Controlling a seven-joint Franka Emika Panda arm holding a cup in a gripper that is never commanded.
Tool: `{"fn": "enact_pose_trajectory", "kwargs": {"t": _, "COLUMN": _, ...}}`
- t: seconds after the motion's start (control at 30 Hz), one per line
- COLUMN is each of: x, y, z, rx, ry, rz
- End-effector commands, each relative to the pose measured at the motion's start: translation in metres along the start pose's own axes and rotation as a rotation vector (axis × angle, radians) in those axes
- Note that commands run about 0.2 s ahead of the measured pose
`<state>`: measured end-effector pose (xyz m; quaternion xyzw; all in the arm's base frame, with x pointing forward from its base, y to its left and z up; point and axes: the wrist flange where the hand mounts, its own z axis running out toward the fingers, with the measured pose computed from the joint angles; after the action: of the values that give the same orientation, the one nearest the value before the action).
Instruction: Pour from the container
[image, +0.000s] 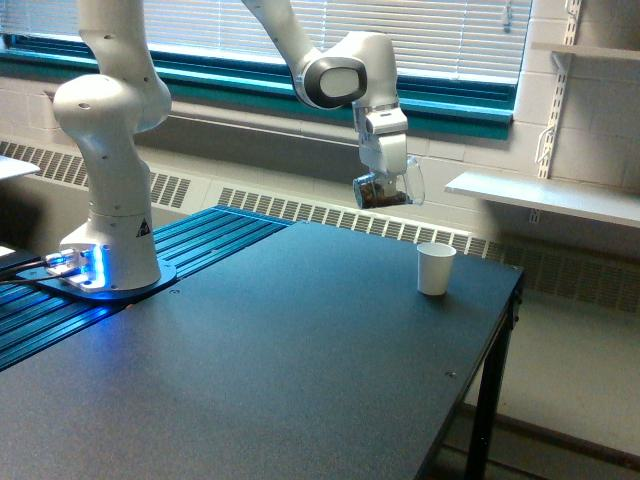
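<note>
In the exterior view, my gripper (388, 185) hangs above the far side of the dark table (300, 370), shut on the container (383, 189), a small clear cup with brown contents in it. The container is held nearly on its side, its mouth toward the right. A white paper cup (435, 268) stands upright on the table near its far right corner, lower than the container and toward the exterior view's right of it. The two cups are well apart.
The arm's white base (108, 200) stands on a blue ribbed mount at the exterior view's left. A window with blinds and a radiator run along the back wall. A white shelf (545, 195) sticks out at the right. The table's right edge drops to the floor.
</note>
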<state>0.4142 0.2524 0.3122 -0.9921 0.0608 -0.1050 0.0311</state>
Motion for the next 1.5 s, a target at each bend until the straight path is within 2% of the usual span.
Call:
{"fn": "enact_pose_trajectory", "kwargs": {"t": 0.03, "x": 0.006, "y": -0.003, "z": 0.002, "rx": 0.001, "ry": -0.01, "rz": -0.008}}
{"fn": "enact_pose_trajectory", "kwargs": {"t": 0.37, "x": 0.021, "y": -0.003, "z": 0.012, "rx": -0.008, "ry": -0.027, "rz": 0.005}}
{"fn": "enact_pose_trajectory", "kwargs": {"t": 0.8, "x": 0.025, "y": -0.001, "z": 0.032, "rx": -0.041, "ry": -0.073, "rz": 0.004}}
{"fn": "enact_pose_trajectory", "kwargs": {"t": 1.5, "x": 0.031, "y": -0.007, "z": 0.047, "rx": -0.06, "ry": -0.125, "rz": 0.016}}
